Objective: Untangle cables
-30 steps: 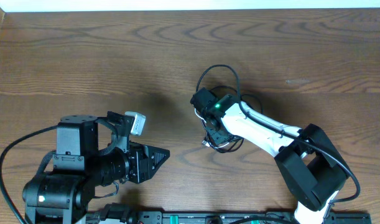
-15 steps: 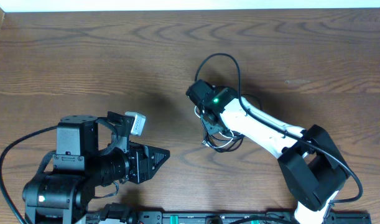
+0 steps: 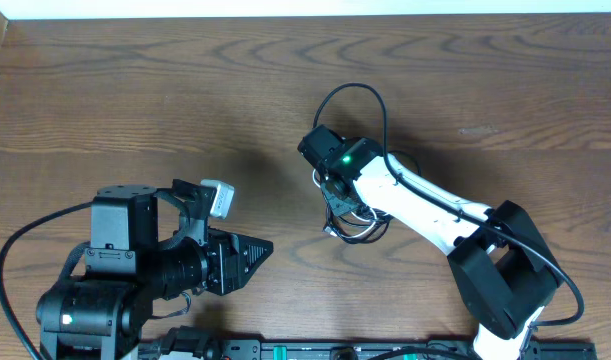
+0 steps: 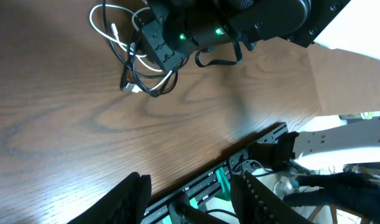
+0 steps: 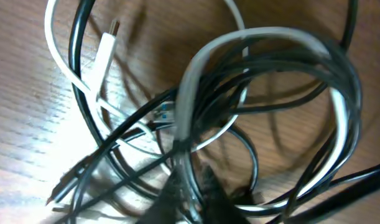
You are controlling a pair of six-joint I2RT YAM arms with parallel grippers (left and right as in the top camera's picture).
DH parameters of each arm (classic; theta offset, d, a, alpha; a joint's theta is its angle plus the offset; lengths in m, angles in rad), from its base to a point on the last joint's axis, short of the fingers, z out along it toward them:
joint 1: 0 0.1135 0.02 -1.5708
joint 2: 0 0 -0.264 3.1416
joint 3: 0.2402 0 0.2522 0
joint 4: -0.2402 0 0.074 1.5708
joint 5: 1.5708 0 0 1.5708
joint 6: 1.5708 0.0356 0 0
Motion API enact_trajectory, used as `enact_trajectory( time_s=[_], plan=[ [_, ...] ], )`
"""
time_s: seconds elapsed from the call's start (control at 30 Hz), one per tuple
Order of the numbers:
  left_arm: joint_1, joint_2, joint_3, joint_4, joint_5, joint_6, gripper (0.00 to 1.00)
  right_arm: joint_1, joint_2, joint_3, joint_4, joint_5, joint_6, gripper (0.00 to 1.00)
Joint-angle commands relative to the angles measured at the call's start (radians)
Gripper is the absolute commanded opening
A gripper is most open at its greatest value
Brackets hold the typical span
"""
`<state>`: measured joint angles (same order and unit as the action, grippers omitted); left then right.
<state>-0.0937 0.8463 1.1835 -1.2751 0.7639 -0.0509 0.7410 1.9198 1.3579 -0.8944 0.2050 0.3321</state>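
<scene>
The cables (image 3: 357,228) lie in a tangle of thin black cords and one white cord at mid-table, with a black loop (image 3: 353,92) of my right arm's own cable arching toward the far side. My right gripper (image 3: 336,200) is down in the tangle. In the right wrist view its fingers (image 5: 193,183) are shut on a bundle of black and grey strands (image 5: 270,56), and a white plug end (image 5: 106,46) lies at the upper left. My left gripper (image 3: 253,252) hovers open and empty at the near left, well apart from the cables (image 4: 140,74); its jaws (image 4: 193,202) stand partly open.
A black rail with green parts (image 4: 239,171) runs along the table's near edge. The left arm's base (image 3: 95,290) fills the near-left corner. Bare wood stretches across the far and left parts of the table (image 3: 135,90).
My right gripper has shifted slightly up and left and closed on the cable bundle. The black loop has moved with it. The left arm has stayed still.
</scene>
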Motion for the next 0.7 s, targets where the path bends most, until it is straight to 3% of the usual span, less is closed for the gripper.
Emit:
enact_trajectory(
  time_s=[0.0, 0.23, 0.43, 0.67],
  plan=[
    [-0.002, -0.001, 0.001, 0.0, 0.002, 0.014, 0.48, -0.001, -0.005, 0.014, -0.006, -0.04, 0.042, 0.01],
    [-0.002, -0.001, 0.001, -0.003, -0.039, 0.013, 0.48, -0.001, -0.058, 0.03, -0.049, -0.118, 0.041, 0.01],
    [-0.002, 0.0, 0.001, -0.003, -0.058, 0.013, 0.46, -0.001, -0.274, 0.146, -0.115, -0.105, -0.043, 0.01],
    [-0.002, 0.001, 0.001, -0.003, -0.058, 0.013, 0.36, -0.001, -0.552, 0.303, -0.105, -0.08, -0.061, 0.01]
  ],
)
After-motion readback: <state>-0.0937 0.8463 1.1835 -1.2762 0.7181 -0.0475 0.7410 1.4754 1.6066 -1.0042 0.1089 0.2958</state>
